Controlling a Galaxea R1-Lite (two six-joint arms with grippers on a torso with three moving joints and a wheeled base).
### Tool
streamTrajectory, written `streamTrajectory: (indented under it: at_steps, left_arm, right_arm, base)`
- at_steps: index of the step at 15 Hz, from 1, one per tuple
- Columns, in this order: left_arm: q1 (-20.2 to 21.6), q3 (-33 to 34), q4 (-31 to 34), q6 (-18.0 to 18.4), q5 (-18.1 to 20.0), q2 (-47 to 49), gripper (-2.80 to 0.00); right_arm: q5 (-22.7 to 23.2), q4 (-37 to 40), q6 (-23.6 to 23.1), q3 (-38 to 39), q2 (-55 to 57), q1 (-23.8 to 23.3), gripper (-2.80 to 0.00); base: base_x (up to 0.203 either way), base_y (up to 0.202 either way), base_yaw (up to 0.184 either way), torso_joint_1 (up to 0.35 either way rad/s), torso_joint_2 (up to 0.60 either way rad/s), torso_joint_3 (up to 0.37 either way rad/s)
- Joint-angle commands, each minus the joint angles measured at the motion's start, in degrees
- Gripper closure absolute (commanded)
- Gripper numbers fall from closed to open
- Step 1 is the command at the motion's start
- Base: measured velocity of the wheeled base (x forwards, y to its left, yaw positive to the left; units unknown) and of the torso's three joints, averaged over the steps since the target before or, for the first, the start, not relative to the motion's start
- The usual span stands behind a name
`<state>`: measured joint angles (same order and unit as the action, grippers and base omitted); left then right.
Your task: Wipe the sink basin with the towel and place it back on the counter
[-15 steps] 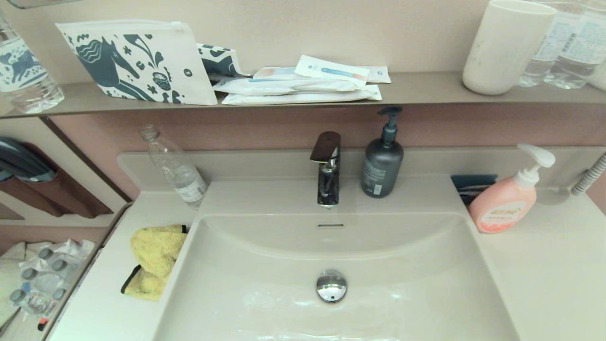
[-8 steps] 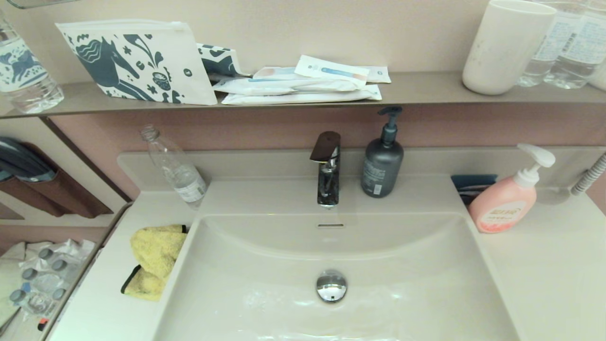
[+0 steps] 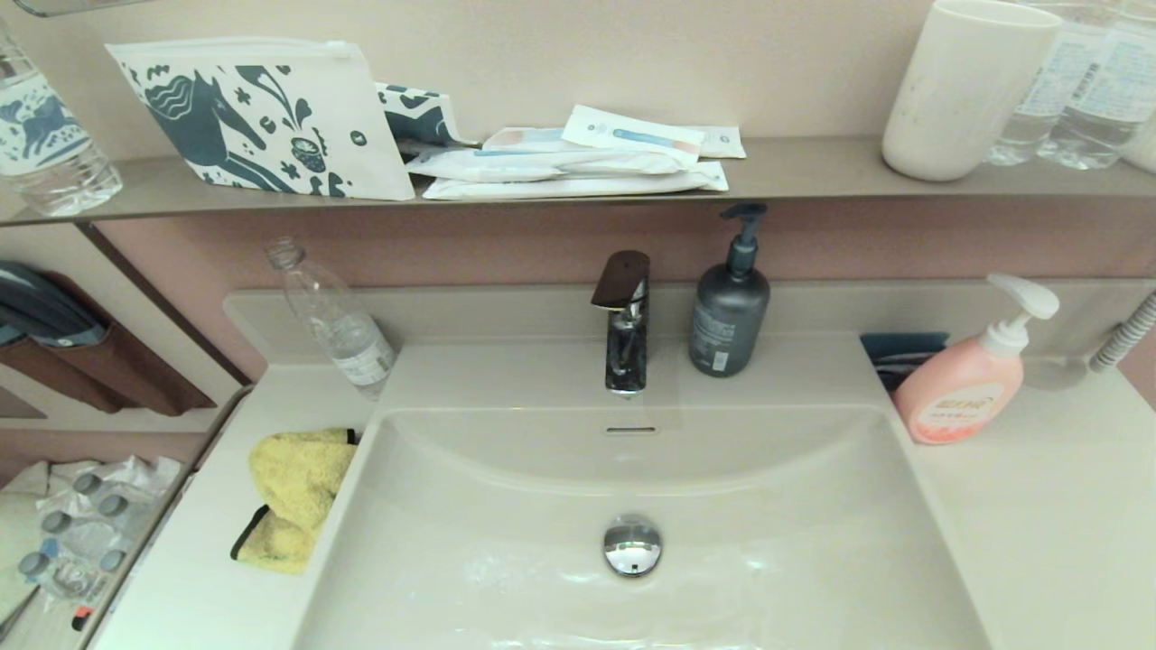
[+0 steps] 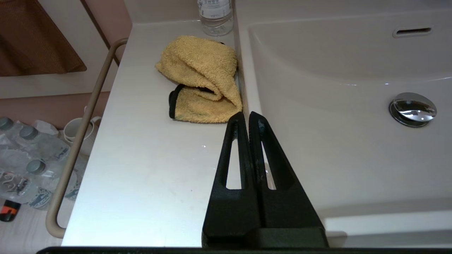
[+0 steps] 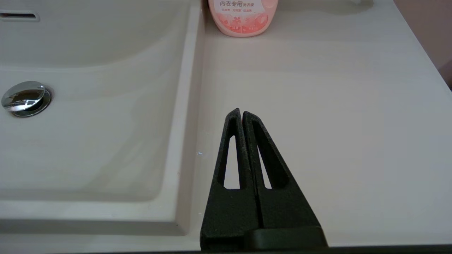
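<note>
**Towel lay bunched beside the basin, both arms held back**

Towel (image 3: 293, 495) sat crumpled on the table (image 3: 194, 578) at the robot's left, a fluffy mustard-yellow heap folded over itself, with black edging showing along its near corner. Its right side pressed against the raised rim of the sink basin (image 3: 506, 560); none of it hung into the bowl. The basin was a wide, glossy cream-white rectangle with a round chrome drain plug (image 3: 632, 544) near its middle and a small overflow slot (image 3: 630, 430) in the back wall.

The left gripper (image 4: 249, 116) hovered near the front edge of the table, over the seam between table and basin, jaws clenched together on nothing, tips just short of the towel. The right gripper (image 5: 241, 113) hung over the bare table at the basin's right, jaws likewise pressed tight and empty. Neither arm showed in the head view.

Open table stretched in front of the towel towards the near edge. Behind it a clear plastic bottle (image 3: 334, 316) leaned at the back corner. A dark-handled faucet (image 3: 623, 320) stood behind the basin with a grey pump bottle (image 3: 730, 302) beside it, and a pink pump bottle (image 3: 966, 384) stood on the right-hand table. A grey-brown shelf (image 3: 813, 176) above carried a printed pouch (image 3: 262, 117), flat packets (image 3: 578, 162) and a white cup (image 3: 962, 86).
</note>
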<state>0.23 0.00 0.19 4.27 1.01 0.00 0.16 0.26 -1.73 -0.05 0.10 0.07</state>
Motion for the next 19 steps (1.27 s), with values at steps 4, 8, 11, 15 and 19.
streamTrajectory:
  at_steps: [4,8,11,15,19]
  left_arm:
    - [-0.1,0.0,-0.2,-3.5,-0.4,0.1,0.00]
    - [-0.1,0.0,-0.2,-3.6,-0.4,0.1,0.00]
    - [-0.1,0.0,-0.2,-3.6,-0.4,0.1,0.00]
    - [-0.1,0.0,-0.1,-3.5,-0.4,0.2,0.00]
    - [-0.1,0.0,-0.2,-3.6,-0.4,0.2,0.00]
  right_arm:
    - [0.0,0.0,0.0,0.0,0.0,0.0,0.00]
    - [0.0,0.0,0.0,0.0,0.0,0.0,0.00]
    - [0.0,0.0,1.0,0.0,0.0,0.0,0.00]
    - [-1.4,0.9,2.0,-0.5,1.0,0.0,0.00]
    - [-1.1,-0.4,2.7,0.0,-0.1,0.0,0.00]
  base:
    - [0.000,0.000,0.000,0.000,0.00,0.000]
    - [0.000,0.000,0.000,0.000,0.00,0.000]
    - [0.000,0.000,0.000,0.000,0.00,0.000]
    - [0.000,0.000,0.000,0.000,0.00,0.000]
    - [0.000,0.000,0.000,0.000,0.00,0.000]
